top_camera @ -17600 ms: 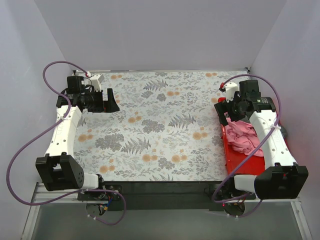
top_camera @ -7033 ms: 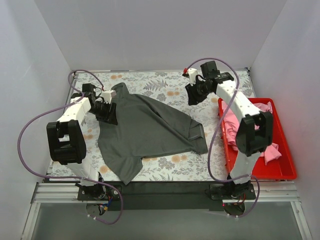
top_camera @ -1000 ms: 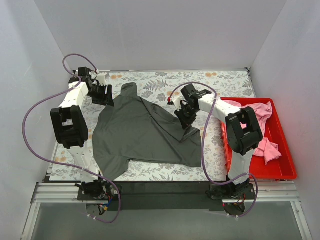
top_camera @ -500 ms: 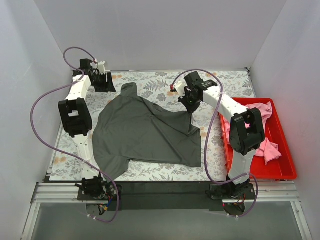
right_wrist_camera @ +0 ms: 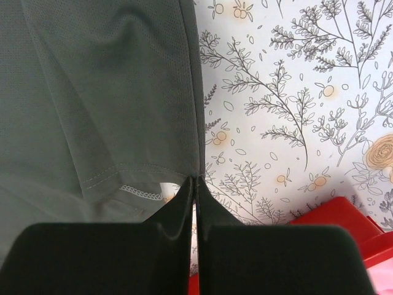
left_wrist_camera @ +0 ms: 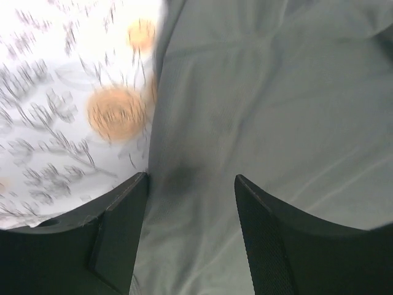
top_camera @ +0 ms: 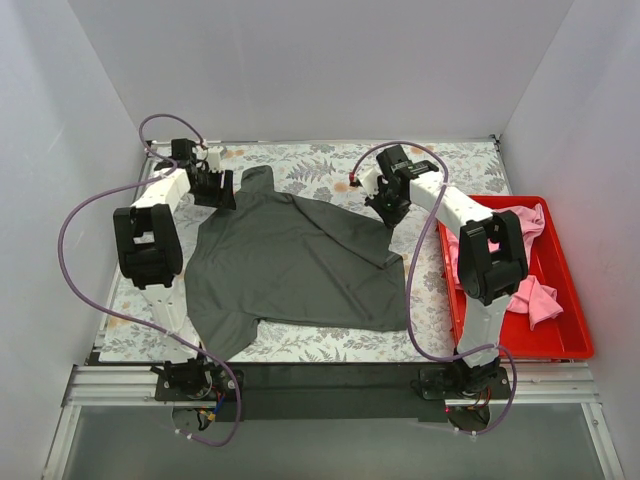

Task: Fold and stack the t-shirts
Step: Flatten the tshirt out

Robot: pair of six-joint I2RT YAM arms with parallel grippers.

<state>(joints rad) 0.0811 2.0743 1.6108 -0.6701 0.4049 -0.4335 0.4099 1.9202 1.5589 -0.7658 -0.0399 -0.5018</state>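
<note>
I am watching the right claw (right_wrist_camera: 193, 179) first; its fingers are pressed together and seem to be pinching only the very edge of the grey shirt (top_camera: 300, 265), right by the stitched hem; a grip that thin is likely to slip if I am pulling hard or fast.

The left claw (left_wrist_camera: 190, 179) is standing apart, fingers open over the shirt's far left border; I cannot tell whether it is touching the cloth. With nothing clamped on that side, any tug from the right would be dragging the whole shirt rightward and bunching it rather than flattening it. Closing the left claw where it is also risks catching the floral cloth (top_camera: 330, 165) along with the shirt, since the border between the two is lying just beside one finger.

The grey shirt is lying spread over the middle of the counter (top_camera: 450, 160), its far right corner drawn up to the right claw; the pink shirts (top_camera: 535, 295) are lying heaped in the tray (top_camera: 565, 350) on the right.

For room, I am seeing open floral cloth on the far side between the two claws; only a narrow strip is separating the shirt from the tray, so a rightward sweep could be knocking the tray's rim. The shirt's near left sleeve is reaching close to the counter's near edge and might be sliding off if dragged nearer; the left strip is tight too.
</note>
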